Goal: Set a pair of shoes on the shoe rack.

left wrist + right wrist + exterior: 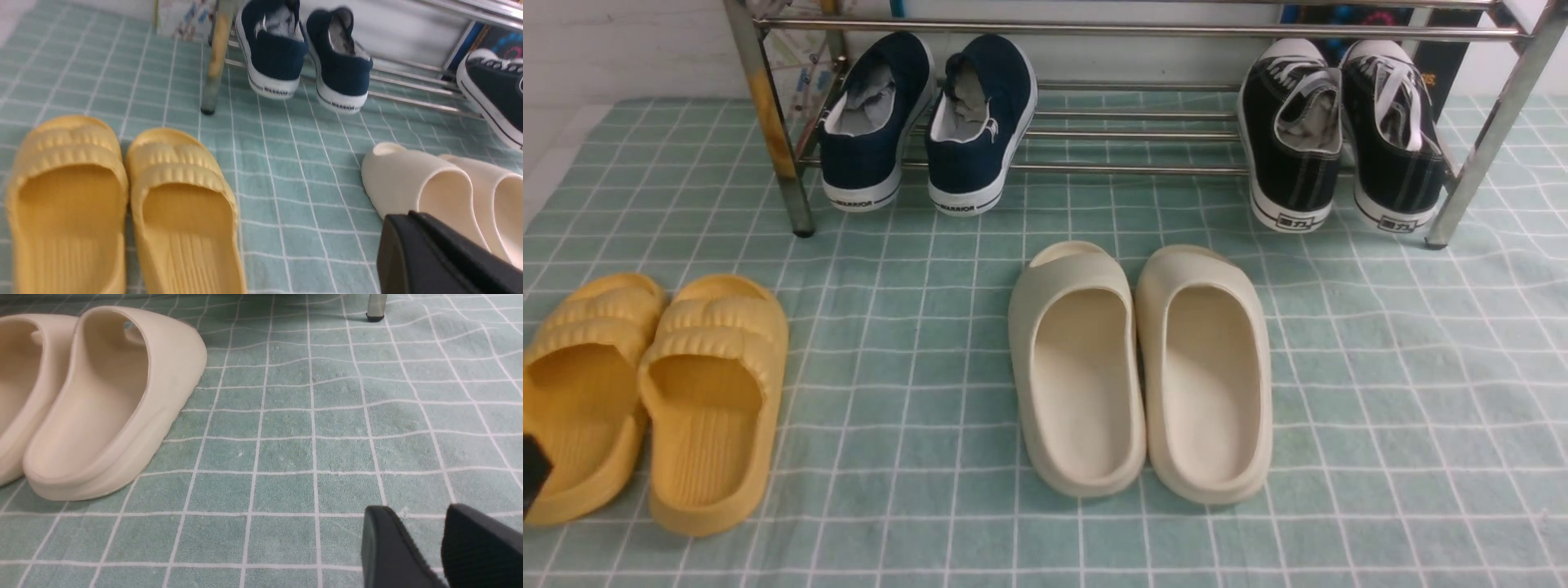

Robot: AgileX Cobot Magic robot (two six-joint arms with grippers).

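The pair of shoes, two navy slip-ons with white soles, rests side by side at the left end of the shoe rack's (1135, 31) low chrome bars, heels toward me: one shoe (870, 122) and its mate (980, 122). Both shoes (278, 61) also show in the left wrist view beside a rack leg (218, 53). My left gripper (412, 216) is shut and empty, high over the cloth near the slides, well short of the rack; only a black corner of it (533, 474) shows in the front view. My right gripper (419, 512) is open over bare cloth, holding nothing.
Yellow slides (654, 392) lie at the front left and cream slides (1139, 367) in the middle. Black lace-up sneakers (1343, 131) sit at the rack's right end. A green checked cloth (1421, 392) covers the floor. A rack foot (375, 314) stands far ahead of my right gripper.
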